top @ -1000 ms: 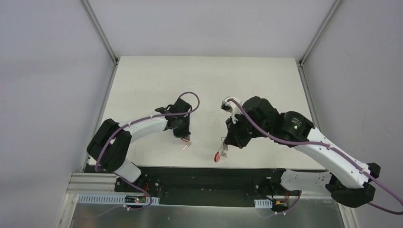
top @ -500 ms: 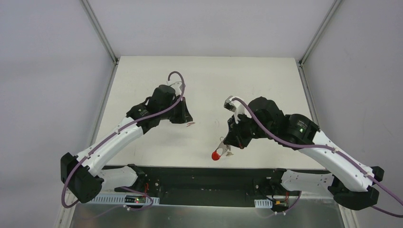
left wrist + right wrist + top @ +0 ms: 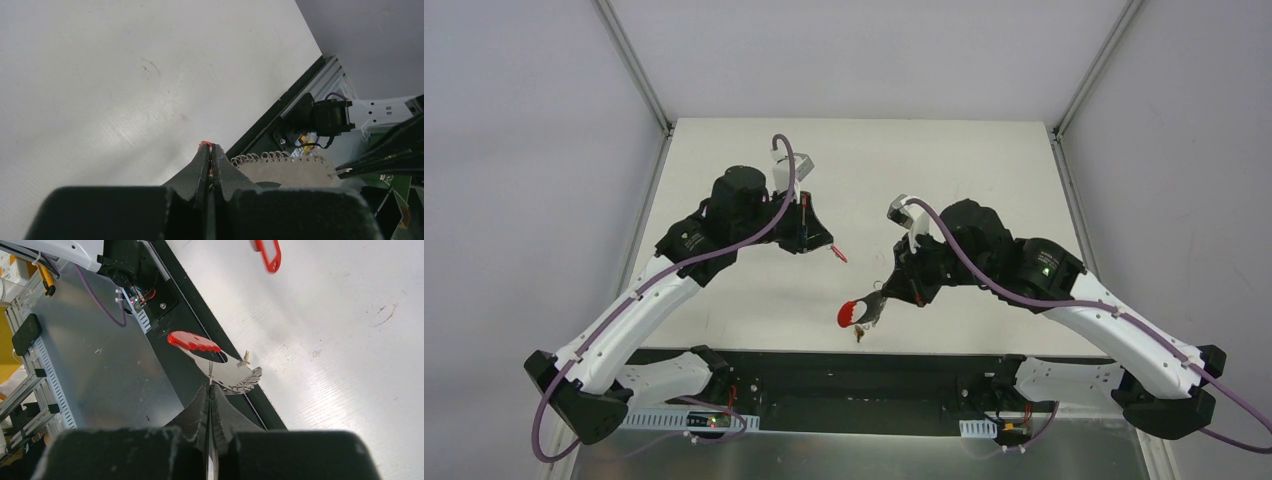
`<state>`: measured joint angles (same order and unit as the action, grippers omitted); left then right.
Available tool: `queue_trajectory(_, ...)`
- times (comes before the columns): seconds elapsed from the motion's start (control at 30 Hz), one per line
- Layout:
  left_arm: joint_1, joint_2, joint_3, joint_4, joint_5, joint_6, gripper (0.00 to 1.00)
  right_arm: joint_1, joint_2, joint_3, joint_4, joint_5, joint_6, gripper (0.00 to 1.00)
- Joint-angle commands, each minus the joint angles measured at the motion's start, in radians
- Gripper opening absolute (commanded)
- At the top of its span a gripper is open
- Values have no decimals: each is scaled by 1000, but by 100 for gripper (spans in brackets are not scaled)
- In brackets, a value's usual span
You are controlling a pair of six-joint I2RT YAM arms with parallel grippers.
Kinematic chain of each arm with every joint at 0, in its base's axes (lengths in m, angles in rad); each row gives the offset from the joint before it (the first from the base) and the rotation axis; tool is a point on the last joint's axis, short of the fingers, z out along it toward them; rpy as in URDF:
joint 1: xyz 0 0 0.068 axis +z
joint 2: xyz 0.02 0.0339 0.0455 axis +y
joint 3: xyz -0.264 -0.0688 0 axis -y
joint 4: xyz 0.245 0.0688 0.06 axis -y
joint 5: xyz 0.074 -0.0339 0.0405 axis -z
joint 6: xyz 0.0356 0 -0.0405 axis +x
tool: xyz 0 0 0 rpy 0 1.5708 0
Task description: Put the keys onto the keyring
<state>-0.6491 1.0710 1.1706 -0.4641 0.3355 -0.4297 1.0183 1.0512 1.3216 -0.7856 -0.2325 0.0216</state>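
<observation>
My left gripper [image 3: 824,243] [image 3: 211,147] hangs above the table, shut on a red plastic key tag [image 3: 837,253] [image 3: 205,144]. That tag shows as a red loop [image 3: 267,254] in the right wrist view; I cannot make out its key. My right gripper [image 3: 886,295] [image 3: 210,387] is shut on a thin metal keyring seen edge-on [image 3: 210,374]. From it hang a silvery feather-shaped plate [image 3: 870,310] [image 3: 232,372] [image 3: 285,172], a thick red curved piece [image 3: 849,312] [image 3: 192,341] and a small key [image 3: 857,335] [image 3: 246,356]. The two grippers stand a short way apart.
The white table [image 3: 924,170] lies under both arms. A black base rail [image 3: 854,370] runs along its near edge, below the hanging bunch. Metal frame posts [image 3: 634,70] stand at the back corners between grey walls.
My left arm has risen and swung back and to the right, carrying the red tag up off the table. My right gripper has barely moved, but the red piece now points more to the left.
</observation>
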Motion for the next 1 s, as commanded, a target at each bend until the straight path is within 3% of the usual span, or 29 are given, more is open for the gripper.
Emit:
queue_trajectory(0.0, -9, -59, 59, 1, 119, 89, 0, -3, -6, 22, 76, 16, -41, 0)
queue_trajectory(0.33, -9, -132, 133, 10, 375, 170, 0, 12, -17, 38, 118, 60, -162, 0)
queue_trajectory(0.67, -9, -171, 132, 123, 566, 164, 0, 77, -9, 62, 207, 118, -269, 0)
queue_trajectory(0.97, -9, -181, 114, 157, 612, 177, 0, 167, 5, 80, 322, 204, -370, 0)
